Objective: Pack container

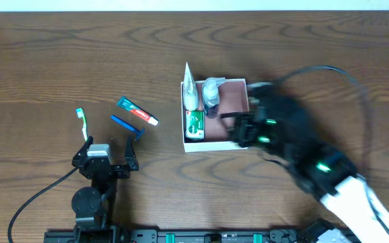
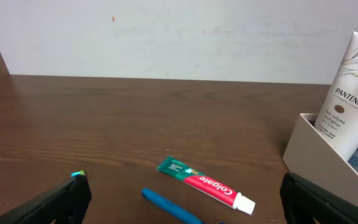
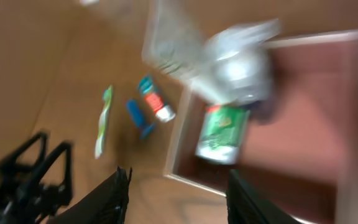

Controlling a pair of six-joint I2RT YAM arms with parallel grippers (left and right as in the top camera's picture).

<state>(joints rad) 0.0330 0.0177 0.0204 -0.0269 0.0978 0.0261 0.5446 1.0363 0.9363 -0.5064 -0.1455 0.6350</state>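
The container (image 1: 211,144), a shallow white box with a pinkish-brown inside, sits right of centre. It holds a white Pantene tube (image 1: 190,91), a clear bottle (image 1: 211,93) and a green packet (image 1: 194,125) along its left side. A Colgate toothpaste (image 1: 138,112), a blue razor (image 1: 127,126) and a toothbrush (image 1: 82,123) lie on the table to its left. My right gripper (image 1: 240,131) is open and empty over the box's front right part; its view is blurred. My left gripper (image 1: 107,154) is open and empty, raised above the table, just short of the razor.
The left wrist view shows the toothpaste (image 2: 205,184), the razor (image 2: 169,207), the box wall (image 2: 319,152) and the tube (image 2: 351,93). The right wrist view shows the box's left wall (image 3: 178,134), the green packet (image 3: 224,134) and the open jaws (image 3: 179,193). A black cable (image 1: 356,84) arcs behind the right arm.
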